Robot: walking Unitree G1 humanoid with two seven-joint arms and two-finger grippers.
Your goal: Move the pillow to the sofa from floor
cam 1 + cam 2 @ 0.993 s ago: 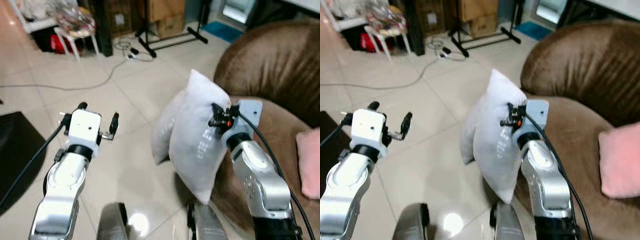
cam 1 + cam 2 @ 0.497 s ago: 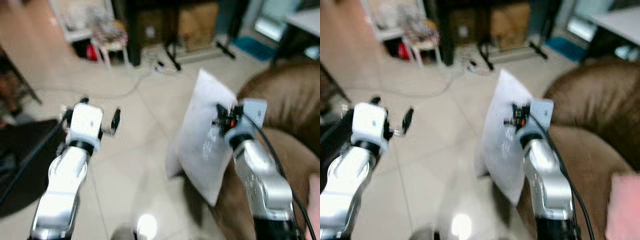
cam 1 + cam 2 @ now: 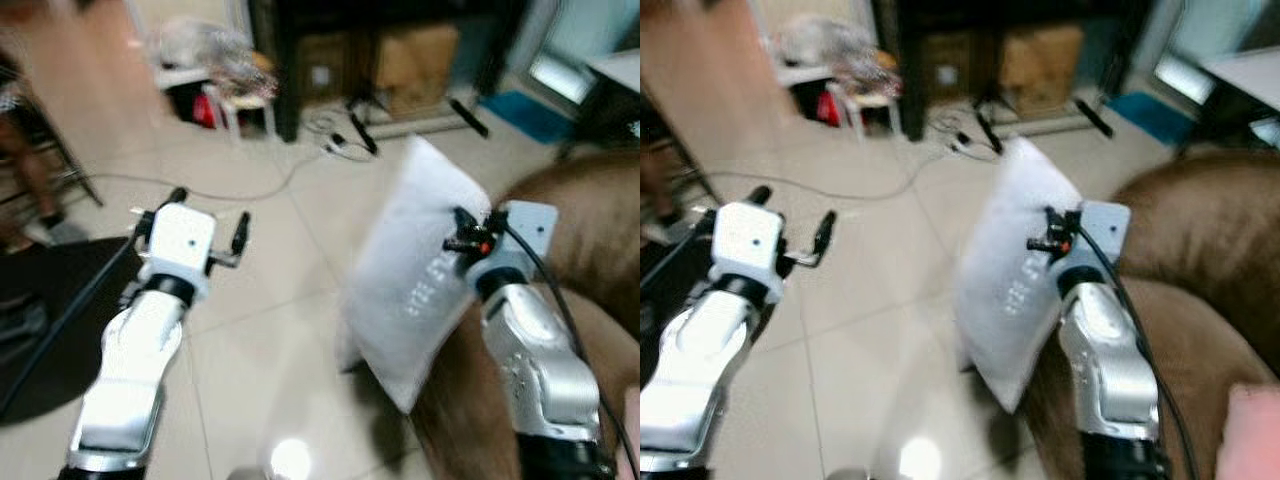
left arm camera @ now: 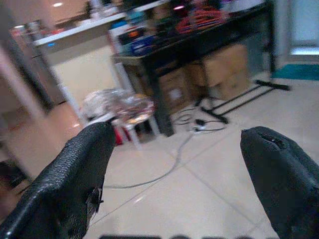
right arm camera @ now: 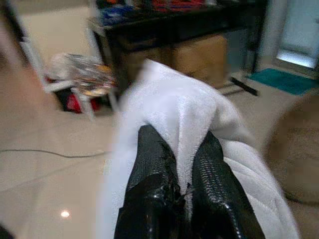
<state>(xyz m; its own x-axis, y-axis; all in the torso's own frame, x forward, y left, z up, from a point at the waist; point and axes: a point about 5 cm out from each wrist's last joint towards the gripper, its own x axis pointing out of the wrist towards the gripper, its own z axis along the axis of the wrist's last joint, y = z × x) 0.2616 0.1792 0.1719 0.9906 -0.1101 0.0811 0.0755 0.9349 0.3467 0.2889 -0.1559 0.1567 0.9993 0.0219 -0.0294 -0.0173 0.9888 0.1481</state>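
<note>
Beige tiled floor, glossy, one light glare near bottom edge; views blurred; landmark: brown sofa. Far left of sofa: one dark mat; one left tool, fingers wide apart, empty, raised over floor. Behind: one white stool, one cable across tiles, one dark bench with two cardboard boxes under. One white pillow off floor, hanging against sofa's front edge; one right tool pinched tight on pillow's fabric.
</note>
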